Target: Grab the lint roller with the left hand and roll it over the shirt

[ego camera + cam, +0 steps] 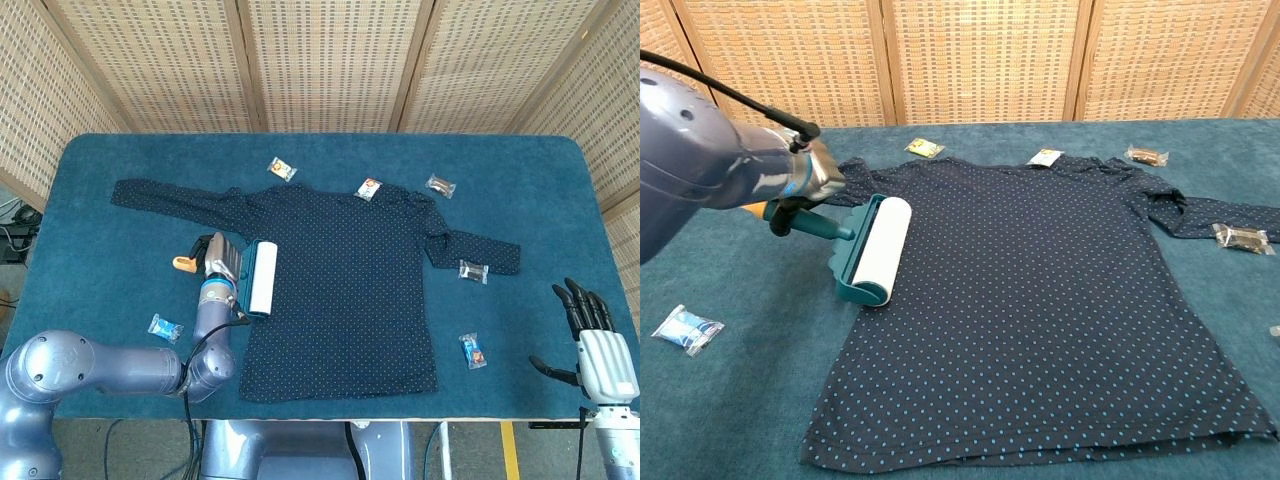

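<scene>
A dark navy dotted shirt (350, 270) (1040, 300) lies flat on the blue table, sleeves spread. My left hand (218, 265) (805, 185) grips the teal handle of the lint roller (262, 279) (875, 250), whose orange handle end pokes out to the left. The white roll lies at the shirt's left edge, partly on the fabric, partly over the table cloth. My right hand (592, 335) hovers at the table's front right corner, fingers spread, holding nothing, far from the shirt.
Small wrapped packets lie scattered: one by the collar (282, 168), one on the shoulder (368, 187), one at the back right (440, 185), one on the right sleeve (473, 270), one front right (473, 350), one front left (165, 328). Wicker screens stand behind the table.
</scene>
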Motion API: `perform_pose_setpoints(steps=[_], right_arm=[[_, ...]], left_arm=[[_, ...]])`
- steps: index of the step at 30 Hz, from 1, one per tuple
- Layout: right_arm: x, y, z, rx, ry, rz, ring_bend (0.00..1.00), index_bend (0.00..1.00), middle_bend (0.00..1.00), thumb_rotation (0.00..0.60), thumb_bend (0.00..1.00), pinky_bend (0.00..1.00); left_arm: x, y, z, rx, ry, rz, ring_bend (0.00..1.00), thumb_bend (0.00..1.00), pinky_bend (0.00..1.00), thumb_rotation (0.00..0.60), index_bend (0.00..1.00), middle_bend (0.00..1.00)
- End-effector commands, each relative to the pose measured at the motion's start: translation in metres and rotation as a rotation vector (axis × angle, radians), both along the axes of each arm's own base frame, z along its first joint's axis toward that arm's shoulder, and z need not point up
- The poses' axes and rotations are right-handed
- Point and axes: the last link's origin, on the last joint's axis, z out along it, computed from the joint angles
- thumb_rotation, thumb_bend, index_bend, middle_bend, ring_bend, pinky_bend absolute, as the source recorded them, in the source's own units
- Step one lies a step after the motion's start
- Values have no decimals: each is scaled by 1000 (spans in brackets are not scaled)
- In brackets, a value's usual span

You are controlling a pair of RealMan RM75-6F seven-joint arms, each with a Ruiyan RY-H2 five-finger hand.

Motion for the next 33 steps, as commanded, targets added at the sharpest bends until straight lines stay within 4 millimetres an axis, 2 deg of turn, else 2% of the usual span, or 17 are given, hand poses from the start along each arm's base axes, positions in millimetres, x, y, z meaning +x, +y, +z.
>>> perform_pose_setpoints(steps=[1,9,25,33], right_arm=[[0,0,-1,4,1,0,0,0,0,600,137,0],[-2,-2,-1,5,-2,-10,0,0,0,600,137,0],[-10,-6,0,17,-23,-39,0,9,0,600,137,0],[-12,-6,1,17,-25,-44,0,10,0,600,137,0]], left_arm=[[-1,0,0,-5,-17,-4,761,880,695,600,867,864],[25,-3,-19,-35,-58,-34,761,880,695,600,868,864],[115,-20,-78,-93,-116,-117,763,880,695,600,868,864],[121,-26,-90,-104,-112,-113,763,880,695,600,867,864]])
